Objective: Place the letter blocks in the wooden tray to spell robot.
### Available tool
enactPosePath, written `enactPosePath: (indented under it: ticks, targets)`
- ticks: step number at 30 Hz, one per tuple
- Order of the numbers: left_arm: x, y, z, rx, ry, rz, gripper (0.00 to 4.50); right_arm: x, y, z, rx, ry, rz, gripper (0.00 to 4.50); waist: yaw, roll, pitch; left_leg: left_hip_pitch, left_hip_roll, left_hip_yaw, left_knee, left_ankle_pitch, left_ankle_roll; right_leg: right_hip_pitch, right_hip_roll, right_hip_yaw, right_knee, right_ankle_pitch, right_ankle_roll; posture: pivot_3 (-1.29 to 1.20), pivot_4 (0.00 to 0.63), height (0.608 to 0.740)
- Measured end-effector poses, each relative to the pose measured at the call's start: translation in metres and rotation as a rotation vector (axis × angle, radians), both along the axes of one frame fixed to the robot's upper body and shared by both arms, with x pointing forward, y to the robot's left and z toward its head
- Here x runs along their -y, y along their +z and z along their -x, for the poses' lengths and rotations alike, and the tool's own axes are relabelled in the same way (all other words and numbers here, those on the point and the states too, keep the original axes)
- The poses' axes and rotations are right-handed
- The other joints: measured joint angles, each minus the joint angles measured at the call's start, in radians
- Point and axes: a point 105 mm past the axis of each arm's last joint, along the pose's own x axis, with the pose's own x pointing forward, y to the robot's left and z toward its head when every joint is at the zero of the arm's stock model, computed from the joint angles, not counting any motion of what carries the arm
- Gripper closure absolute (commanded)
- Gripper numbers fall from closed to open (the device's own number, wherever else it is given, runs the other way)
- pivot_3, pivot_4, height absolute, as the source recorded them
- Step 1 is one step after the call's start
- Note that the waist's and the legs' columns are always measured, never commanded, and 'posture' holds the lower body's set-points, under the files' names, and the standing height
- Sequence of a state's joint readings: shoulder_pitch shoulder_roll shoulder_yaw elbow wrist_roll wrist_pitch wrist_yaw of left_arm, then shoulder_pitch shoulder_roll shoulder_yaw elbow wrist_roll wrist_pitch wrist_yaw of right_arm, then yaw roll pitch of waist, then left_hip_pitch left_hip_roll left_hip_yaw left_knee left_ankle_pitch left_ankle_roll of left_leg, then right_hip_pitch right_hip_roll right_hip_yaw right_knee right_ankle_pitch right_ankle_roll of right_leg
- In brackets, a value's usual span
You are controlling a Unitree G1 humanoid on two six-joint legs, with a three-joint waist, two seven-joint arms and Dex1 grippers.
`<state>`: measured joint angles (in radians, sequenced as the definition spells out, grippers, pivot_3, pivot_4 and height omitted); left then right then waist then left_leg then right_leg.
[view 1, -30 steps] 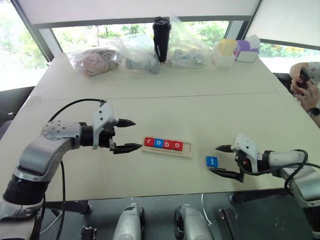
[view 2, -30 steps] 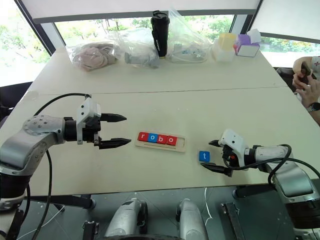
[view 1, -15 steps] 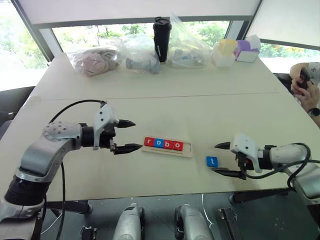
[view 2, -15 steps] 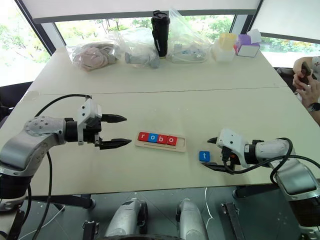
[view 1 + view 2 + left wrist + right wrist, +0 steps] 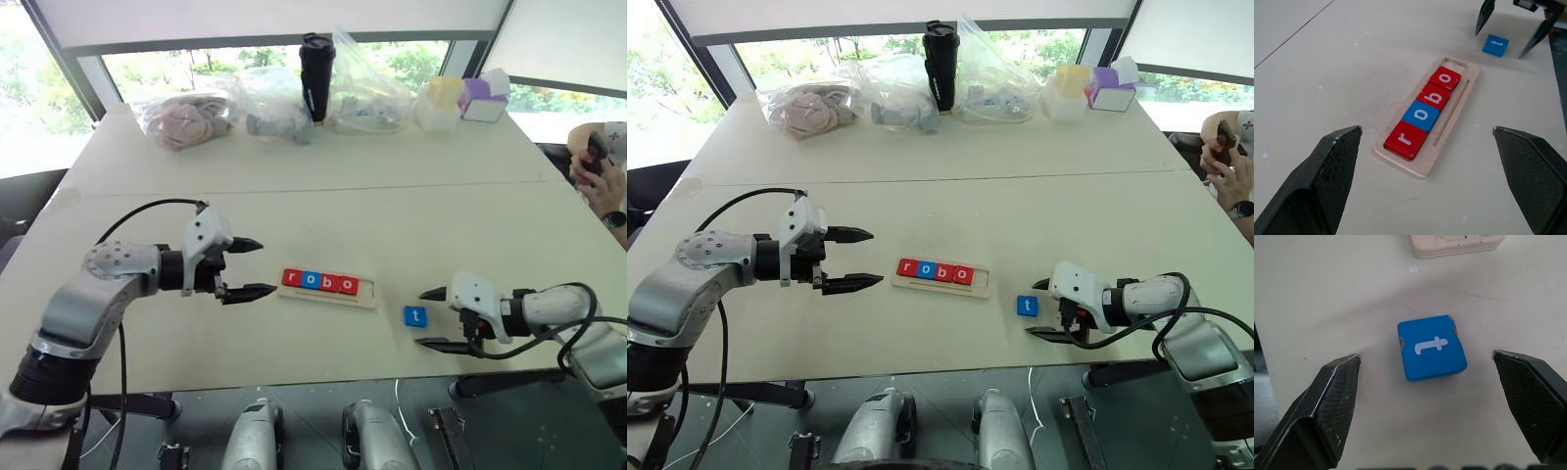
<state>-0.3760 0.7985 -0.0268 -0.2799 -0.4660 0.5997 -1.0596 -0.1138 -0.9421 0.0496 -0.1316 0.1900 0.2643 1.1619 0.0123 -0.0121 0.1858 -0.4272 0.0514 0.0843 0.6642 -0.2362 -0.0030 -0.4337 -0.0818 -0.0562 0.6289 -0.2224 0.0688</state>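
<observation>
The wooden tray [image 5: 365, 291] lies at the table's middle with red r [image 5: 292, 279], blue o [image 5: 310, 280], red b [image 5: 328, 283] and red o [image 5: 347, 285] in a row; its right end slot is bare. A blue t block [image 5: 415, 315] lies flat on the table to the right of the tray. My right gripper [image 5: 420, 318] is open and low over the table, its fingertips on either side of the t block [image 5: 1432, 348] without touching it. My left gripper [image 5: 266, 265] hovers open just left of the tray [image 5: 1462, 103], holding nothing.
Clear plastic bags [image 5: 181, 117], a black tumbler [image 5: 316, 64] and small pastel boxes [image 5: 460, 101] line the far side of the table. A person's hands [image 5: 598, 171] show at the right edge. The table's front edge [image 5: 323, 377] runs close below the right gripper.
My right gripper has rolled a little and sunk toward the table around the t block. The block, the tray and the left gripper have stayed put.
</observation>
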Motion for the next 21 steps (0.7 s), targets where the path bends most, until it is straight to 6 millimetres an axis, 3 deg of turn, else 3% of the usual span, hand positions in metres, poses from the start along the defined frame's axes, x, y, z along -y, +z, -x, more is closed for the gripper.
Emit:
enactPosePath:
  ticks: [4,13,18,21]
  targets:
    - [0.0,-0.001,0.0,-0.001,0.0,0.003,0.0,-0.001,0.0,-0.002,0.013,0.021,0.01,3.35,0.0,0.0,0.0,0.0,0.0,0.0,0.0,0.0,0.0,0.0,0.0,0.0,0.0,0.0,0.0,0.0,0.15,0.74]
    - [-0.001,-0.003,0.0,-0.008,0.006,0.0,0.0,-0.003,0.006,-0.009,0.002,-0.031,-0.058,3.38,0.0,0.0,0.0,0.0,0.0,0.0,0.001,0.0,0.0,0.0,0.0,0.0,0.001,0.0,0.0,0.0,0.15,0.74]
    - [-0.001,-0.003,0.001,-0.01,0.001,0.0,0.0,-0.012,0.048,-0.033,0.119,-0.054,-0.122,3.38,-0.002,0.0,0.0,0.0,0.0,0.0,0.001,0.0,0.0,0.0,0.0,0.0,0.001,0.0,0.0,0.0,0.15,0.74]
    - [-0.001,-0.003,0.001,-0.01,-0.002,-0.001,0.0,-0.032,0.056,-0.041,0.149,0.002,-0.141,3.38,-0.002,0.0,0.0,0.0,0.0,0.0,0.001,0.0,0.0,0.0,0.001,0.0,0.001,0.0,0.0,0.0,0.15,0.74]
